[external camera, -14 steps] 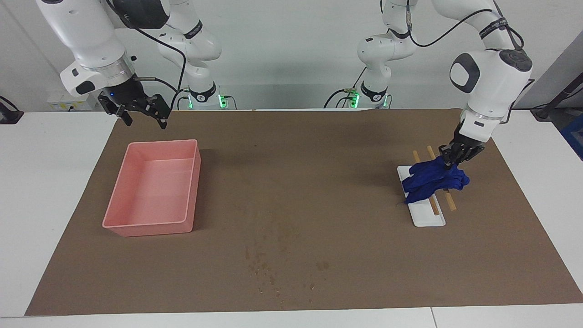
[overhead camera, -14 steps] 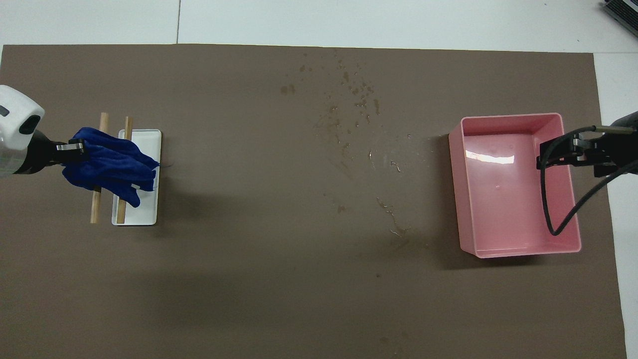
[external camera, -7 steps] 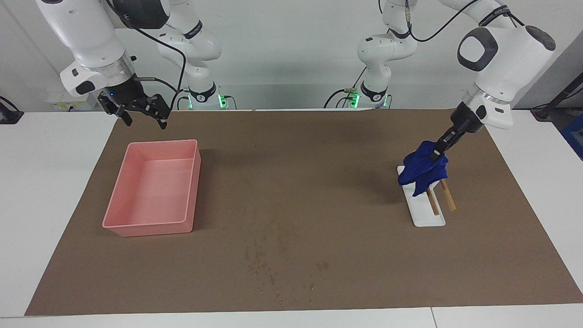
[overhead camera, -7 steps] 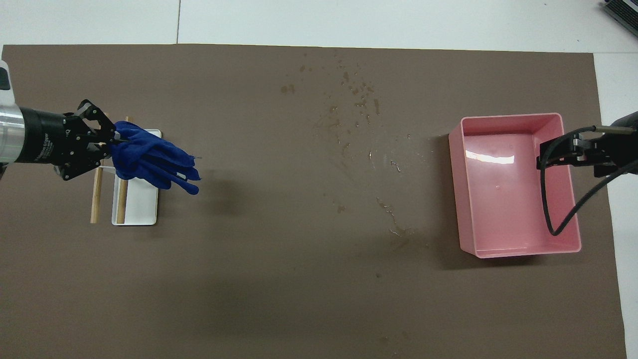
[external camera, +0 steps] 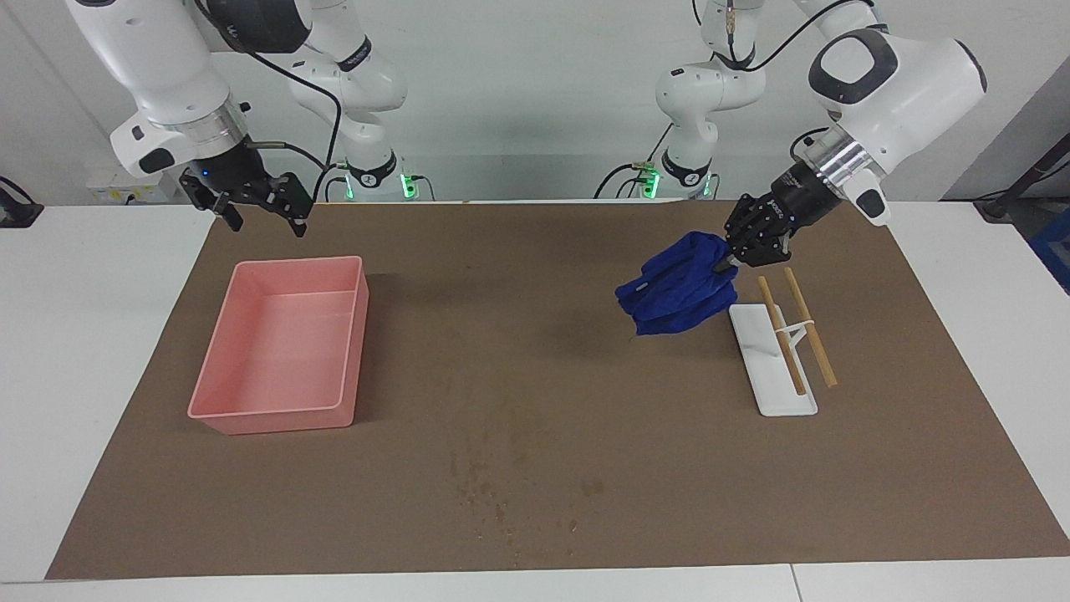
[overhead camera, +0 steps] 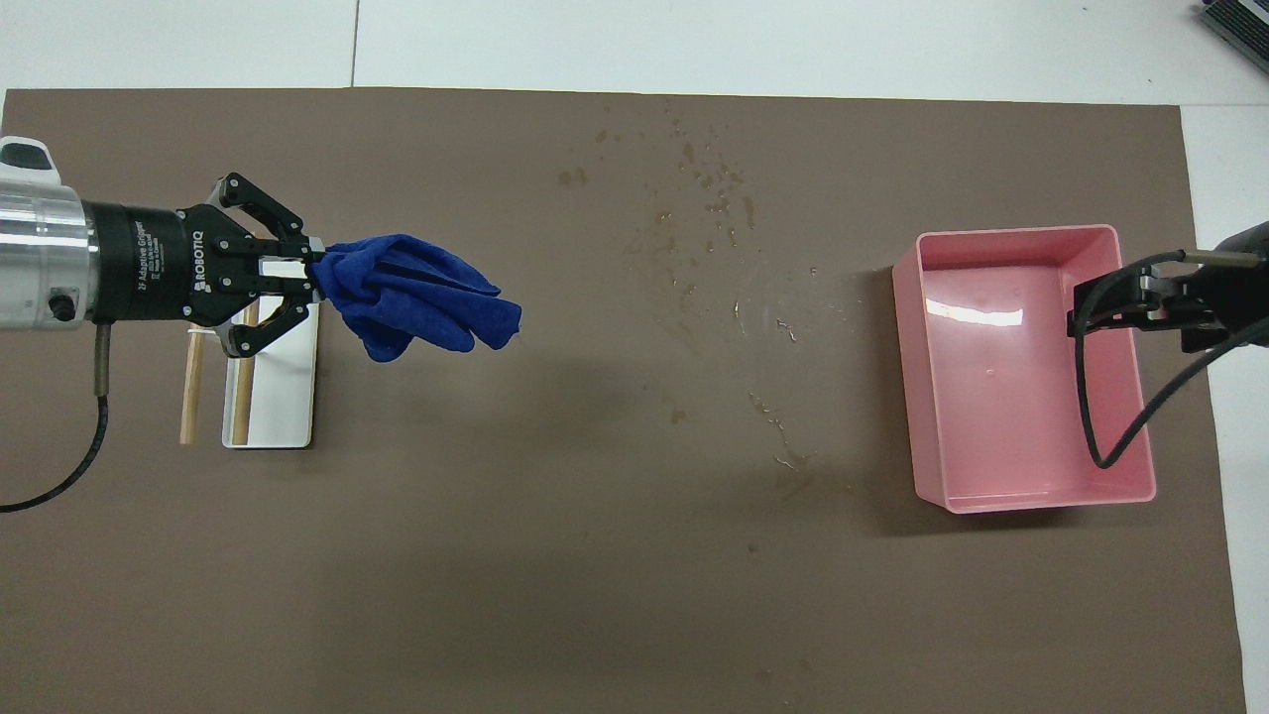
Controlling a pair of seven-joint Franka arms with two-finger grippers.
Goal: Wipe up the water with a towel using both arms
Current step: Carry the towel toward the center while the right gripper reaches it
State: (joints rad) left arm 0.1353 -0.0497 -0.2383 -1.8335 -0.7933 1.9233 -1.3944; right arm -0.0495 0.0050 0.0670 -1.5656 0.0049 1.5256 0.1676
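Note:
My left gripper (external camera: 726, 259) is shut on one end of the deep blue towel (external camera: 677, 286) and holds it in the air over the brown mat, beside the white rack. In the overhead view the left gripper (overhead camera: 312, 273) points toward the table's middle and the towel (overhead camera: 416, 297) hangs from it. Water drops (overhead camera: 714, 188) lie scattered on the mat in the middle of the table, and they also show in the facing view (external camera: 501, 493). My right gripper (external camera: 263, 219) is open and empty, waiting over the pink tray; it also shows in the overhead view (overhead camera: 1091, 307).
A pink tray (external camera: 280, 410) stands at the right arm's end of the mat, also in the overhead view (overhead camera: 1031, 501). A white rack (external camera: 777, 368) with two wooden sticks (external camera: 809, 328) across it lies at the left arm's end. The brown mat (external camera: 585, 376) covers most of the table.
My left gripper has lifted the towel off the white rack and carried it toward the middle of the table. The rack's sticks are now uncovered. The right arm has not moved.

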